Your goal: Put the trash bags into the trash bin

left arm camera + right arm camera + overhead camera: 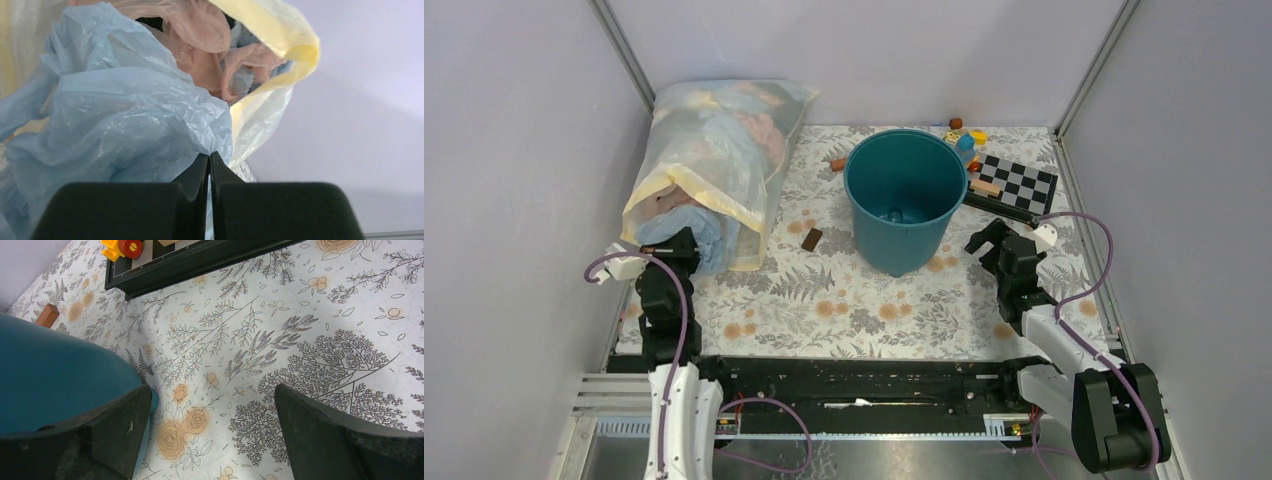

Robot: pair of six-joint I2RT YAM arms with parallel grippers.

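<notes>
- The main risk lies in the grip. The left gripper [210, 161] has its jaws closed, apparently on only a thin fold at the lower corner of the pale-blue trash bag [125, 115]. Slick, crinkly film held that narrowly could slide out once the arm pulls.
- The trash bag sits stuffed in the mouth of the large yellowish bag [280, 45], among pinkish crumpled material [200, 30]. A pull could drag that material, or the whole big bag, along with it.
- The film could stretch or tear if it snags inside. I cannot tell how much of it is buried.
- The trash bin [902, 190] stands upright in the upper middle of the top view, well apart from the bag at the left. A loose, trailing bag carried across could catch the rim or tip the bin instead of dropping in.
- The right gripper [212, 390] hangs with its jaws wide apart and nothing between them, just beside the bin wall. It is not steadying the bin.
- In the left wrist view the bag billows above and to the left of the closed left fingertips, and its lower corner comes down to meet them. The right jaws are far from it, across the floral tablecloth [844, 300].
</notes>
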